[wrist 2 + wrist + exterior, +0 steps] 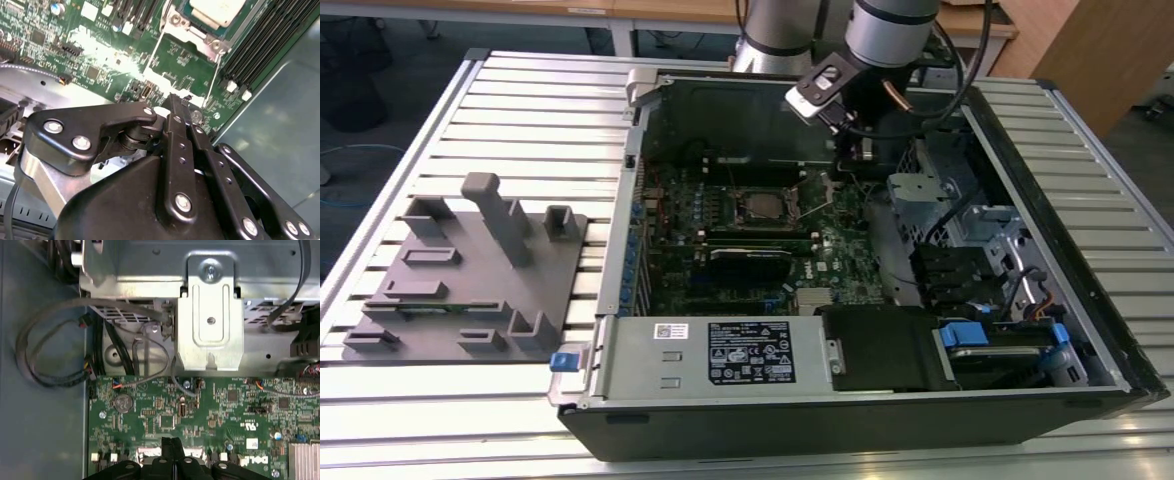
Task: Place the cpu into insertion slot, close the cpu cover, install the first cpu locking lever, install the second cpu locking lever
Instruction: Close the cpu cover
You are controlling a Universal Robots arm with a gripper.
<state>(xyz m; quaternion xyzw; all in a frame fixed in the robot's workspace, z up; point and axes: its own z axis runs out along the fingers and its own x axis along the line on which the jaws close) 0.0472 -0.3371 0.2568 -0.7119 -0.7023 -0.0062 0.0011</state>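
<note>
- Tool (176,100) has its black fingers pressed together and carries nothing; it hangs low over the green motherboard (165,415), inside the open computer case (1067,330).
- The cpu (215,9), flat with a pale matt metal top, is already seated in the insertion slot (783,210). That lies just ahead of the tool's tips, apart from them.
- The cpu cover (192,34), a thin silvery stamped frame with round fasteners at its corners, looks folded down around the chip. I judge steps one and two done.
- Two thin bright wire rods run out from the socket. The nearer lever (214,77) ends close to the tool's tips; the farther lever (157,50) is on the other flank.
- I cannot tell whether either is hooked down. My guess is that locking is what is left.
- Long black memory slots (260,40) lie beside the socket, well off to one side of the tool.
- Beyond the tool, in the first wrist view: a folded bare-steel bracket (210,315) and looped grey cables (45,350).
- The ribbed metal surface (520,100) carries a grey blocky fixture (467,270), well apart from the tool.
</note>
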